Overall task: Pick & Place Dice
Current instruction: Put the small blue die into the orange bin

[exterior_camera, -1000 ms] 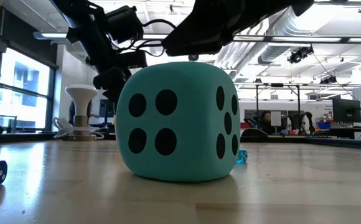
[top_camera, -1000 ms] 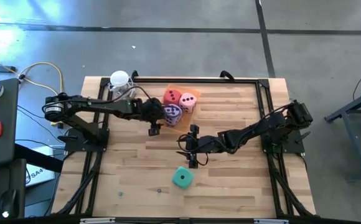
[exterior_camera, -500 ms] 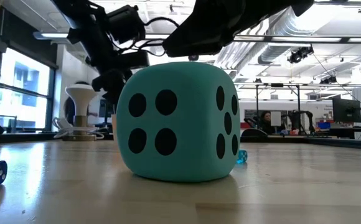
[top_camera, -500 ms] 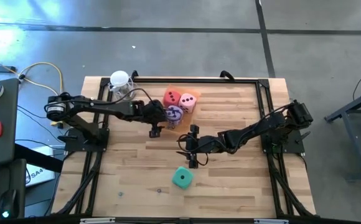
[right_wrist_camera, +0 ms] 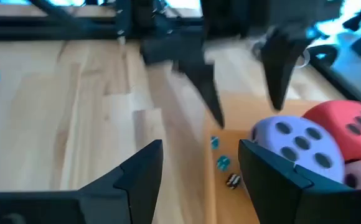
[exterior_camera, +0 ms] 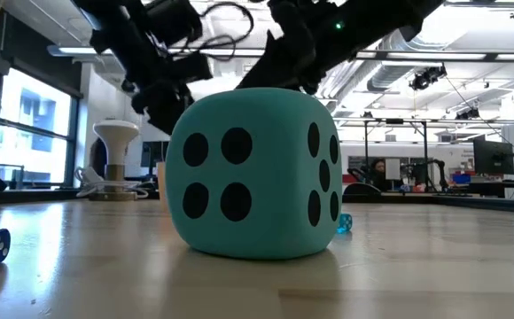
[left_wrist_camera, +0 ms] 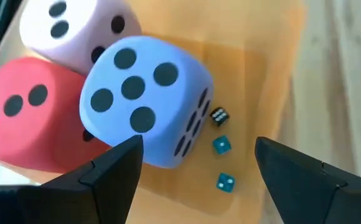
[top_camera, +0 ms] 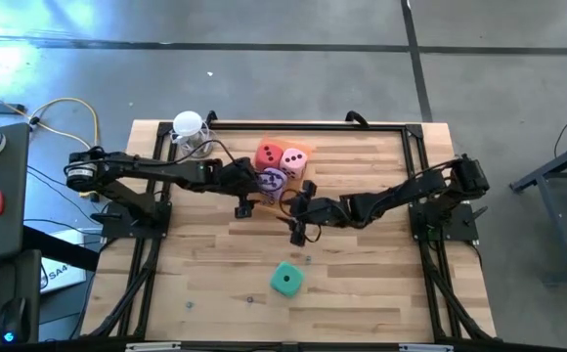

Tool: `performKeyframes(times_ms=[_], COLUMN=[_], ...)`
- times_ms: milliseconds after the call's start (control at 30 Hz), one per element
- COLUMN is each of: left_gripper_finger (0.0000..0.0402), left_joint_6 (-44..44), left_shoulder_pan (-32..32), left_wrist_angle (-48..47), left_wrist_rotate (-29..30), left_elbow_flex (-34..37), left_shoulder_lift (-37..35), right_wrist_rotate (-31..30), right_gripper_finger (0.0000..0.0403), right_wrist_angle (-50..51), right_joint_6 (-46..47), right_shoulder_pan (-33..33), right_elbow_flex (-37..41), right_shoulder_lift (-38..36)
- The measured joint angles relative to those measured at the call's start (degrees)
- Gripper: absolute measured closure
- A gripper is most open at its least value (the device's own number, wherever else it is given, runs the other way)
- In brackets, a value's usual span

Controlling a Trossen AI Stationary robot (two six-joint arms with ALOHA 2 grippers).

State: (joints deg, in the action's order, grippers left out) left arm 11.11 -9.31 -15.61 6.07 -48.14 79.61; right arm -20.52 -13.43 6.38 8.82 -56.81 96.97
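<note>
Teal die (top_camera: 285, 281): alone on bare wood near the front edge, untouched
Other dice: purple die (left_wrist_camera: 144, 106) in orange tray (left_wrist_camera: 255, 74), touching red die (left_wrist_camera: 31, 118) and pink die (left_wrist_camera: 75, 28)
My left gripper (left_wrist_camera: 196, 171): fingers apart, empty, over purple die
My right gripper (right_wrist_camera: 199, 180): fingers apart, empty, near tray edge
Risk: my two grippers crowd the same tray corner, could collide or knock purple die out
Clutter: tiny dice (left_wrist_camera: 221, 145) in tray beside purple die; white stand (top_camera: 189, 126) at back

We see bright, even overhead light; glare whitens the floor (top_camera: 0, 68) far behind the left gripper (top_camera: 243, 192), and motion blur smears the right wrist view.
</note>
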Motion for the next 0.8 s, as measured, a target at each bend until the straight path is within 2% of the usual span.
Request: performKeyframes(times_ms=[267,433,633,800], left_gripper_finger=[0.01,0.01,0.01,0.01], left_joint_6=[-0.9,-7.0,-12.1,-14.0], left_shoulder_pan=[3.7,6.2,11.3,14.8], left_wrist_angle=[-2.3,-8.9,-10.5,-10.3], left_wrist_rotate=[0.0,-0.1,-0.1,0.1], left_elbow_flex=[0.0,0.0,1.3,2.5], left_shoulder_lift=[-6.9,-9.6,-11.7,-12.3], right_wrist_rotate=[2.0,5.5,5.4,5.3], right_gripper_finger=[0.0211,0.0211,0.0212,0.0212], right_wrist_angle=[-0.2,-0.5,-0.5,5.9], right_joint_6=[0.6,-0.3,-6.2,-7.6], right_shoulder_pan=[0.1,0.0,0.2,1.9], right_elbow_flex=[1.0,1.0,1.0,1.0], right_shoulder_lift=[0.0,0.0,0.0,-0.2])
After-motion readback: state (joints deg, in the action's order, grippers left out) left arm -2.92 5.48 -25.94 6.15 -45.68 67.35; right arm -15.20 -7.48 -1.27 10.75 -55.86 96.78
